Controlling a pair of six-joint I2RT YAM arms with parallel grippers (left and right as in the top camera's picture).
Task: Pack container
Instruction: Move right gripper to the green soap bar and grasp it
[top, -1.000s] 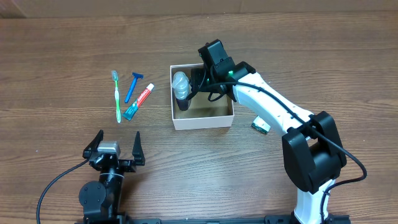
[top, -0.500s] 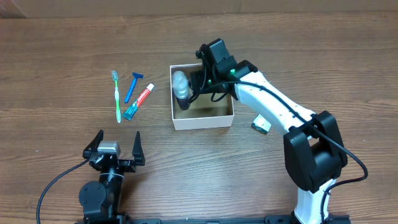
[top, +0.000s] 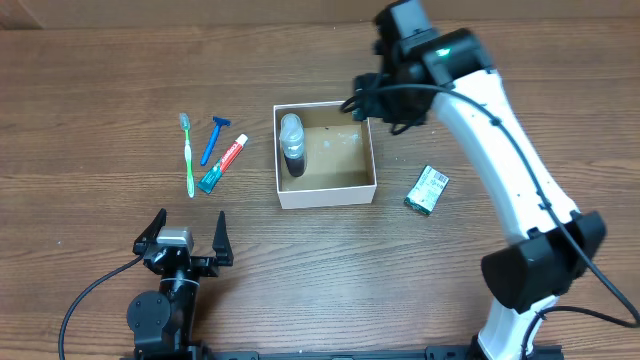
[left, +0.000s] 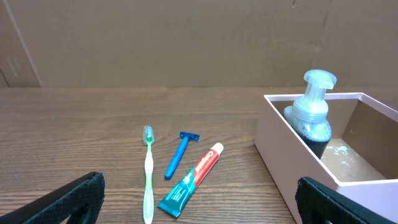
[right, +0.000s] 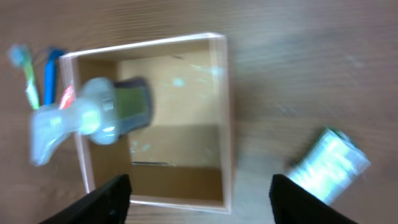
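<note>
**Pack container: one item in, four still out on the table**

Overhead: the container (top: 327, 193) sits mid-table, and the only thing inside is a pump bottle (top: 292, 143) tucked against its left wall. The rest of the tan floor is bare. To the left, well apart from the box, are a green toothbrush (top: 189, 157), a blue razor (top: 211, 141) and a tube of toothpaste (top: 222, 165). A small green packet (top: 427, 190) lies on the table to the box's right. The right gripper (top: 372, 96) hangs over the box's far right corner. The left gripper (top: 190, 222) is parked near the front edge, fingers spread with nothing in them.

Left wrist: both dark fingertips (left: 65, 200) sit wide at the frame edges with nothing between them, so it's definitely released. It looks across at the toothbrush (left: 148, 176), razor (left: 181, 153) and toothpaste (left: 192, 182), with the box wall (left: 292, 158) and the bottle's pump head (left: 317, 87) off to the right.

Right wrist: blurry, but the fingers (right: 104, 198) are apart and empty, looking down into the box (right: 226, 130), with the packet (right: 328, 165) outside it to the right.

So I'd call it early: bottle packed, four loose items to go, and the packet looks closest to the right arm
</note>
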